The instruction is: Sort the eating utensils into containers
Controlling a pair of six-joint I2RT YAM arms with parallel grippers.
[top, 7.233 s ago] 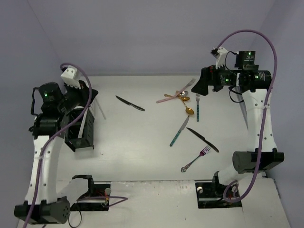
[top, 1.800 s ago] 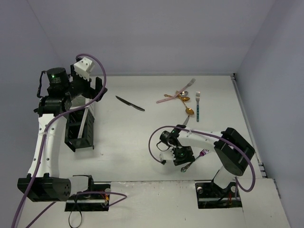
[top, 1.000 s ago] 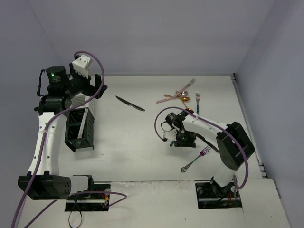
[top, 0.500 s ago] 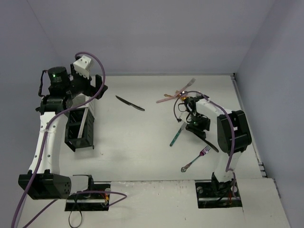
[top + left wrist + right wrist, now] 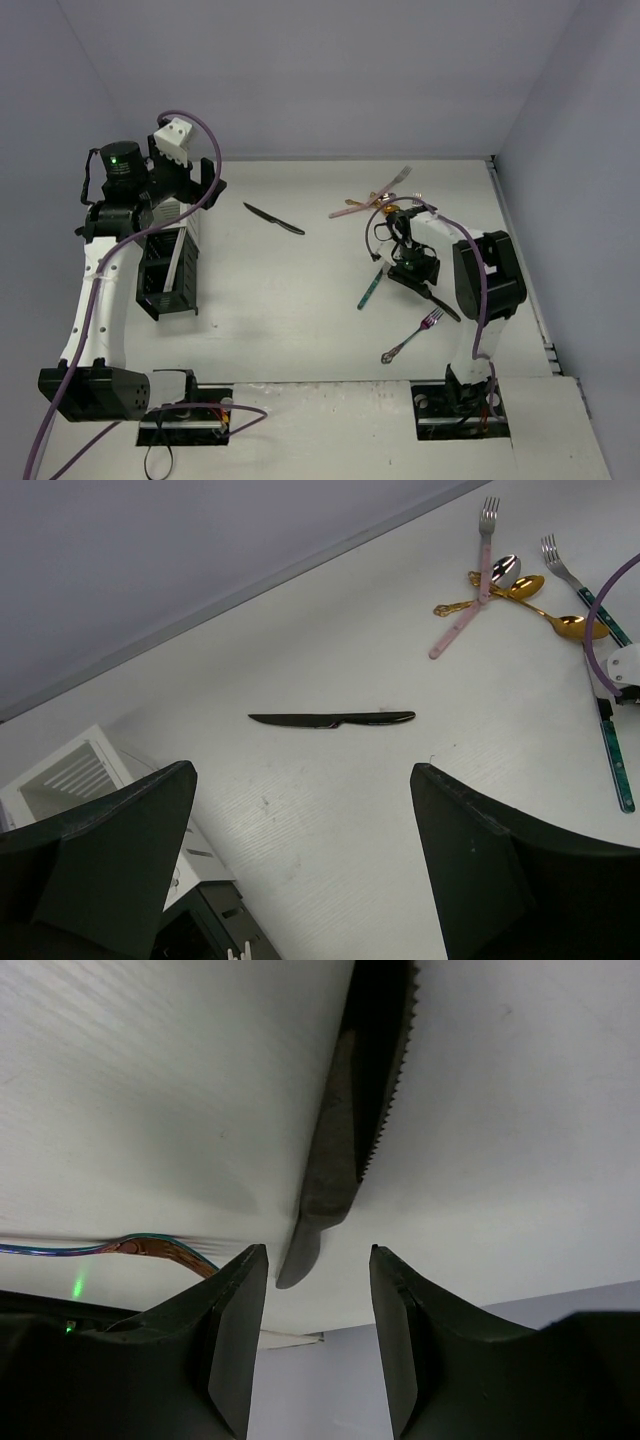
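My right gripper [image 5: 412,270] is low over one end of a black knife [image 5: 440,303]. In the right wrist view that serrated knife [image 5: 352,1130] lies flat on the table. Its rounded end sits between my open fingers [image 5: 235,1310] with a gap on each side. A teal-handled knife [image 5: 371,287] lies just left of it, and a pink and silver fork [image 5: 410,337] lies nearer me. My left gripper [image 5: 200,180] hangs wide open above the black caddy [image 5: 165,270] and the white caddy [image 5: 70,780], with nothing in it. A second black knife [image 5: 330,719] lies beyond it.
A pink fork [image 5: 470,580], gold spoons [image 5: 520,585] and a teal-handled fork [image 5: 575,580] lie crossed at the back right. A pale strip runs along the black caddy. The right arm's purple cable [image 5: 385,215] loops over the utensil pile.
My right arm has swung down from the back right, onto the end of the black knife. The left arm has moved a little and its gripper has opened.
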